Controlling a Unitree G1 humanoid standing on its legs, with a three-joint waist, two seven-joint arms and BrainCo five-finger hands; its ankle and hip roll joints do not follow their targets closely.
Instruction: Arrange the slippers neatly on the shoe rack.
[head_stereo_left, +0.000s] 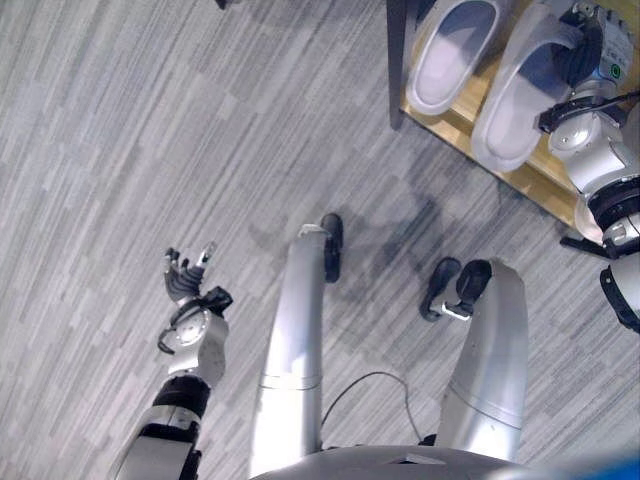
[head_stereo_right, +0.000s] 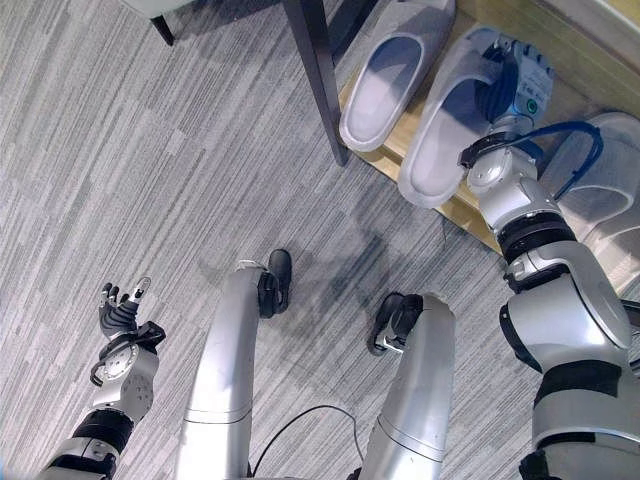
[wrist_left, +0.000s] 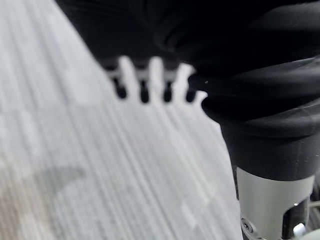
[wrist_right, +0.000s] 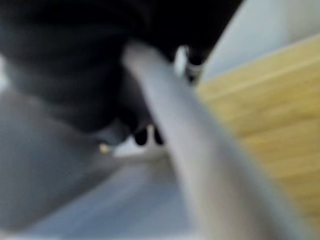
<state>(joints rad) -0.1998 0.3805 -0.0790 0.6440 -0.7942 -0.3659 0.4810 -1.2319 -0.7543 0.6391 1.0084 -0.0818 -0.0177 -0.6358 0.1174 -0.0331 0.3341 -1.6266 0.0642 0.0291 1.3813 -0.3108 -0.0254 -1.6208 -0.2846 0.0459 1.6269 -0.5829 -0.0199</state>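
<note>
Two pale grey slippers lie side by side on the low wooden shelf (head_stereo_left: 545, 180) of the shoe rack. The left slipper (head_stereo_right: 385, 90) rests alone. The one beside it (head_stereo_right: 445, 140) hangs its heel over the shelf's front edge. My right hand (head_stereo_right: 505, 75) is at this slipper's upper and is shut on it. In the right wrist view the slipper's grey edge (wrist_right: 200, 150) runs between thumb and curled fingertips (wrist_right: 142, 136). My left hand (head_stereo_left: 185, 285) hangs open over the carpet at lower left, its straight fingers (wrist_left: 144, 92) holding nothing.
A third slipper (head_stereo_right: 605, 175) lies further right on the shelf, partly behind my right arm. The rack's dark upright post (head_stereo_right: 315, 70) stands at the shelf's left end. Grey striped carpet (head_stereo_left: 150, 130) stretches to the left.
</note>
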